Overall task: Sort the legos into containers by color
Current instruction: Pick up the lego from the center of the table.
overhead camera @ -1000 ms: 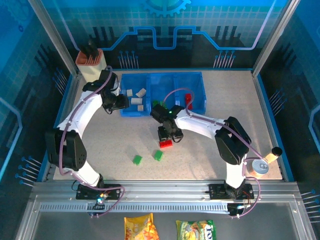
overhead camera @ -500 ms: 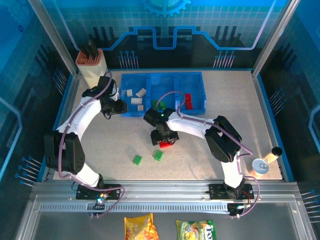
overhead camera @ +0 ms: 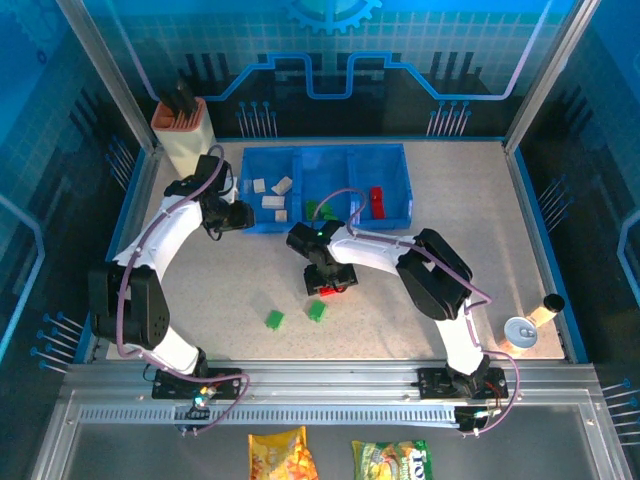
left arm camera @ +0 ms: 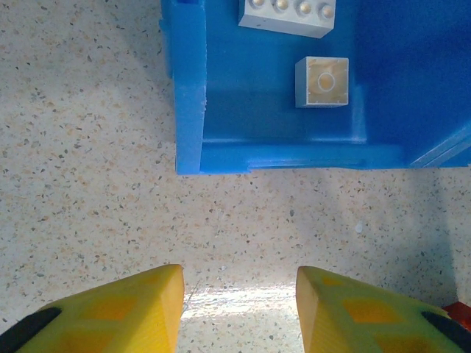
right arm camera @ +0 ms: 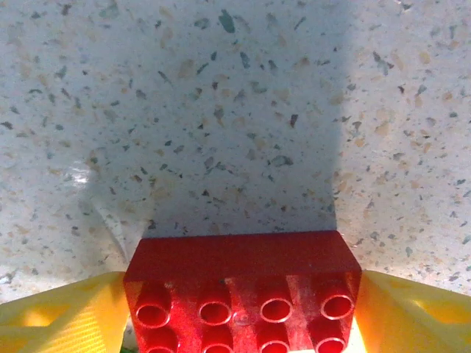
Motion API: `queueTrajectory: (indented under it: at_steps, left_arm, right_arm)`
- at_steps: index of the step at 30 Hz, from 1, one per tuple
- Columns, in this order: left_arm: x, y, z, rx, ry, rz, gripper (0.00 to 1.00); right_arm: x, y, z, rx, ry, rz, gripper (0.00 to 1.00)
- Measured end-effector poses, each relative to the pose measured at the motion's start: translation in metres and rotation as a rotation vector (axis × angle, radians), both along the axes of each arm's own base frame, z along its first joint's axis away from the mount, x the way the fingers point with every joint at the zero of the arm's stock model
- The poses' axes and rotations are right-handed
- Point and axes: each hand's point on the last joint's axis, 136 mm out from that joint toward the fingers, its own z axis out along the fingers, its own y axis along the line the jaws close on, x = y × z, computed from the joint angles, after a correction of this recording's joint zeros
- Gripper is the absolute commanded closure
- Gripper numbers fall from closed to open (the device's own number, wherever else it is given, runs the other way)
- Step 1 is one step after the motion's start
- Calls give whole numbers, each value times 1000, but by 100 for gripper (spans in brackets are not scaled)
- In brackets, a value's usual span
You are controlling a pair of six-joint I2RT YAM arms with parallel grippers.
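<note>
Two yellow fingers [right arm camera: 66,316] of the right gripper [right arm camera: 239,323] are closing on a red lego [right arm camera: 243,283] at its short ends, with its studs turned toward the wrist camera. Ahead of the brick lies bare speckled table [right arm camera: 221,110], shaded, with nothing in the way. From overhead, the right gripper [overhead camera: 325,283] hangs over the open middle of the table. The containers [overhead camera: 395,180] are just beyond it. Two green legos [overhead camera: 316,310] lie on its base side, one close and the other [overhead camera: 274,319] farther to its left. To its right the right arm stretches over the table, and a can stands near the blue border.

The left gripper [left arm camera: 239,309] is partly open with nothing between its fingers. It sits over bare table just short of the near-left corner wall [left arm camera: 190,88] of the containers. Past that wall lie cream legos [left arm camera: 324,81], one of them [left arm camera: 287,13] clipped by the frame's top. Overhead, the left gripper [overhead camera: 238,215] sits beside the tray's left end.

The red lego's lower part is cut off in the wrist view, so I cannot tell whether it touches the table. Overhead, the gripper covers most of it [overhead camera: 333,291]. A red sliver at the bottom-right corner of the left wrist view is too cropped to identify.
</note>
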Motion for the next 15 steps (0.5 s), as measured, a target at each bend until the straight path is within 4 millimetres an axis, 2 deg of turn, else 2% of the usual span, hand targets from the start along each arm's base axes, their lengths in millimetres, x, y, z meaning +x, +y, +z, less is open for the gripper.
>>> queueTrajectory:
  at_steps: [15]
  left_arm:
    - [0, 0, 0, 0, 0, 0, 55]
  right_arm:
    - [2, -1, -1, 7, -2, -37, 32]
